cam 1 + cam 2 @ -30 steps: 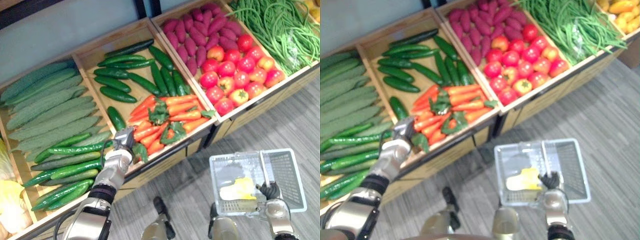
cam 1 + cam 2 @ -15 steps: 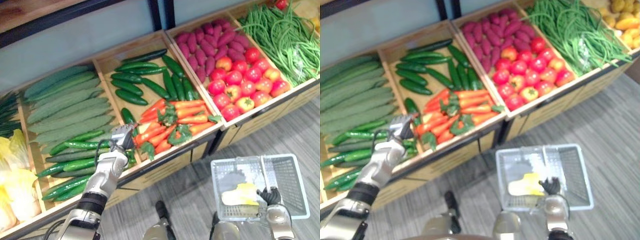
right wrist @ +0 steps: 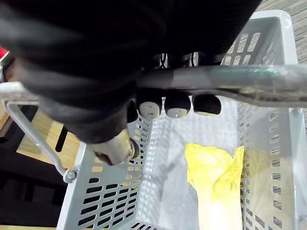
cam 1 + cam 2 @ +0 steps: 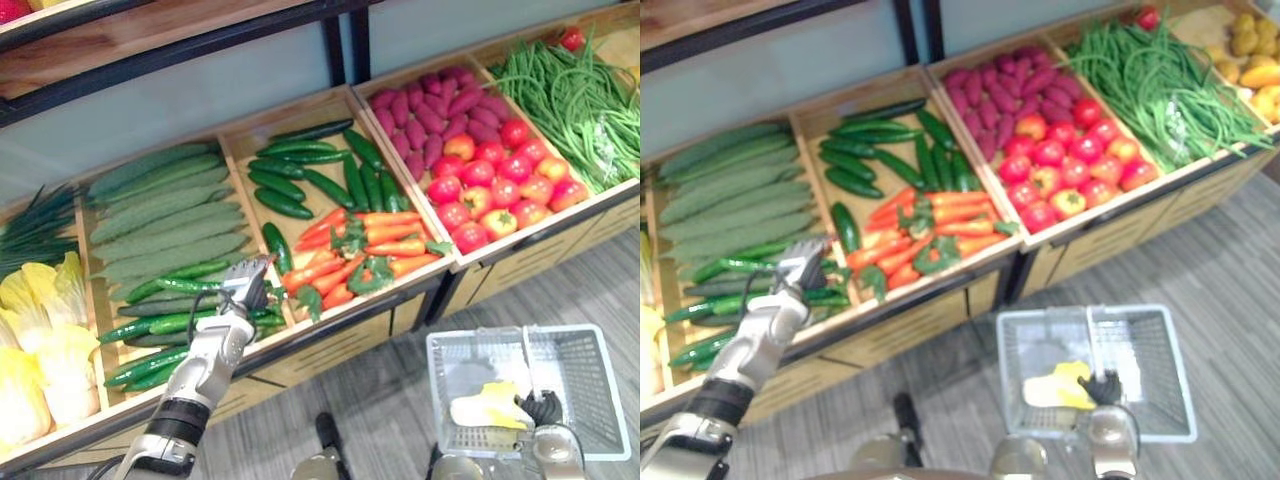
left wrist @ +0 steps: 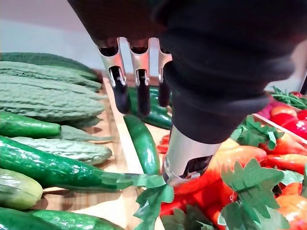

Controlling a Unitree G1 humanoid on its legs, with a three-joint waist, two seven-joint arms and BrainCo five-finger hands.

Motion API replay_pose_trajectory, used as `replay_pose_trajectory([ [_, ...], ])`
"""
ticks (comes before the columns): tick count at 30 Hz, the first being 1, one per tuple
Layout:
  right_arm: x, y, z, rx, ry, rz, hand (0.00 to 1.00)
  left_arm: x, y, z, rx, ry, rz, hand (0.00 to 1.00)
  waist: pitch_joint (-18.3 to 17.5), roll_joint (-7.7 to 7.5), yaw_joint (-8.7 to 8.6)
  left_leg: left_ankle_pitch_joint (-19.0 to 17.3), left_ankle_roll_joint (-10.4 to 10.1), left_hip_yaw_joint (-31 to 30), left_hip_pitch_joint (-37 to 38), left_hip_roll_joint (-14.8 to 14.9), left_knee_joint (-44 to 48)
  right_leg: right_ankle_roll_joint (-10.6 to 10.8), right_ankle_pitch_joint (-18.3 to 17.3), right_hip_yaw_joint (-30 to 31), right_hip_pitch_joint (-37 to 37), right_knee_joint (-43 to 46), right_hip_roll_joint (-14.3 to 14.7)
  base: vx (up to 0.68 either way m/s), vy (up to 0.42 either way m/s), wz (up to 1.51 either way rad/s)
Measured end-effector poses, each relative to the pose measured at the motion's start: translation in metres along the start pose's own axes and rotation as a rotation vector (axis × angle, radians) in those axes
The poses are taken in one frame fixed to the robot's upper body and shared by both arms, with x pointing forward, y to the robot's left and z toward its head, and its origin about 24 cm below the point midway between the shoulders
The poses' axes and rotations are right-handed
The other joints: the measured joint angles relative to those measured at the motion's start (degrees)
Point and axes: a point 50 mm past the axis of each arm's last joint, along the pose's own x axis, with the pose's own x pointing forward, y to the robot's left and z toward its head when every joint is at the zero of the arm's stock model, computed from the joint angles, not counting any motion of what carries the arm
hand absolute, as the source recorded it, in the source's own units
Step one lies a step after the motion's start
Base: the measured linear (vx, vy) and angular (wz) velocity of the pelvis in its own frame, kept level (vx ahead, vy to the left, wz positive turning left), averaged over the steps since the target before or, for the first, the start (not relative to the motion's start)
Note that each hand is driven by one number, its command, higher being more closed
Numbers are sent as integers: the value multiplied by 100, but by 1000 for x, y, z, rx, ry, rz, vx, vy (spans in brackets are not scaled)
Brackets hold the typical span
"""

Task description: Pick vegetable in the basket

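Note:
My left hand [image 4: 244,287] hovers open over the wooden divider between the slim cucumbers [image 4: 168,322] and the carrots [image 4: 372,243]. Its straight fingers [image 5: 138,80] point at a dark cucumber [image 5: 143,143] and hold nothing. My right hand [image 4: 544,408] is shut on the handle [image 3: 230,79] of a pale grey plastic basket [image 4: 588,345], which hangs above the floor at the lower right. A yellow cabbage [image 3: 216,178] lies inside the basket.
The slanted wooden shelf also holds bitter gourds [image 4: 160,212], dark cucumbers [image 4: 300,175], purple sweet potatoes [image 4: 430,100], tomatoes [image 4: 490,190], green beans [image 4: 575,90] and yellow cabbages [image 4: 40,345]. Grey floor lies in front of the shelf.
The whole picture has shifted, so the camera moved. Relative to the bins, my left hand has risen and moved left to over the divider, and my right hand keeps hold of the basket handle.

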Motion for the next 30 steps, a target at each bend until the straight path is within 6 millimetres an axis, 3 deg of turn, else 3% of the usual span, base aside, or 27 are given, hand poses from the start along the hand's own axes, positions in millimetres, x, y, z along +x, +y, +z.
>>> replay_pose_trajectory([
  [13, 0, 5, 3, 10, 3, 10, 100, 3, -16, 5, -36, 40, -51, 0, -131, -8, -17, -8, -9, 137, -171, 54, 0, -16, -9, 104, -259, 3, 36, -8, 0, -3],
  [19, 0, 5, 3, 11, 10, 9, 100, 11, -16, 8, -21, 33, -64, 0, -133, -6, -25, -7, -8, 157, -265, 53, 1, -16, -5, 149, -381, 13, 41, 15, -5, -4],
  [30, 6, 3, 21, 32, -41, -6, 100, 29, -10, -1, -5, 108, -58, 0, -138, -1, -33, 42, -14, 391, -665, 88, 36, -23, -3, 477, -1044, 191, 90, 6, -17, -12],
])
